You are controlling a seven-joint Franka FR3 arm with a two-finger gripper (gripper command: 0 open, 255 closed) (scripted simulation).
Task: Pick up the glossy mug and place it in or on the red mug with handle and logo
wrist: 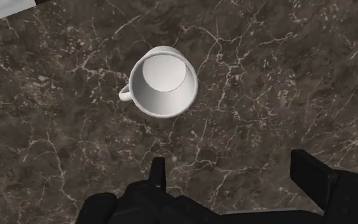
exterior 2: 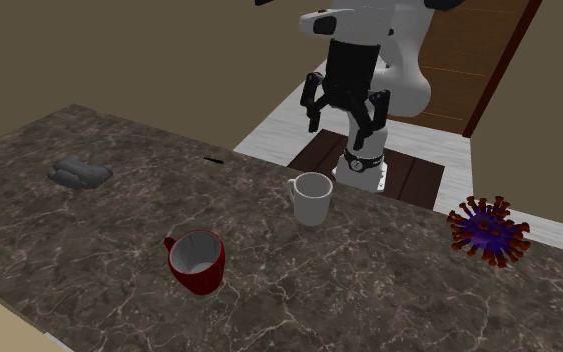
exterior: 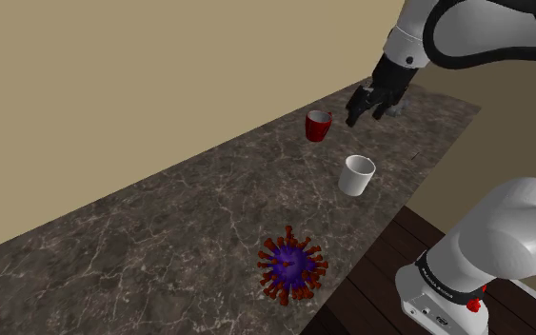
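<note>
On the marbled counter (exterior 2: pixel 389 290), white mug (wrist: pixel 160 81) and red mug (exterior 2: pixel 198 262) both seem empty; gripper (wrist: pixel 229 160) hangs open above.

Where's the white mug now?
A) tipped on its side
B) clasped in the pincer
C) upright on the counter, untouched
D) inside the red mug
C: the white mug stands upright on the counter, with the open pincer above and clear of it, and the red mug standing apart.
</note>
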